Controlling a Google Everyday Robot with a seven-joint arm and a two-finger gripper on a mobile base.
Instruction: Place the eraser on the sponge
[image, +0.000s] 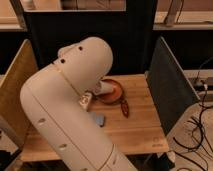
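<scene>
Bulky white arm (65, 120), tool (90, 97) over table (142, 130)

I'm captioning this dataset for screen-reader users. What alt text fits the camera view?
A large white robot arm bends over a wooden table, its gripper raised above the tabletop and mostly hidden. A blue-grey sponge lies on the table nearby; upright panels flank the table.

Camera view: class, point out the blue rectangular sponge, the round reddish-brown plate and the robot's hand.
Blue rectangular sponge (99, 119): camera view, its top face.
Round reddish-brown plate (118, 93): camera view, its bare right part.
Hand (85, 100): camera view, its pale tip, left of the plate.
</scene>
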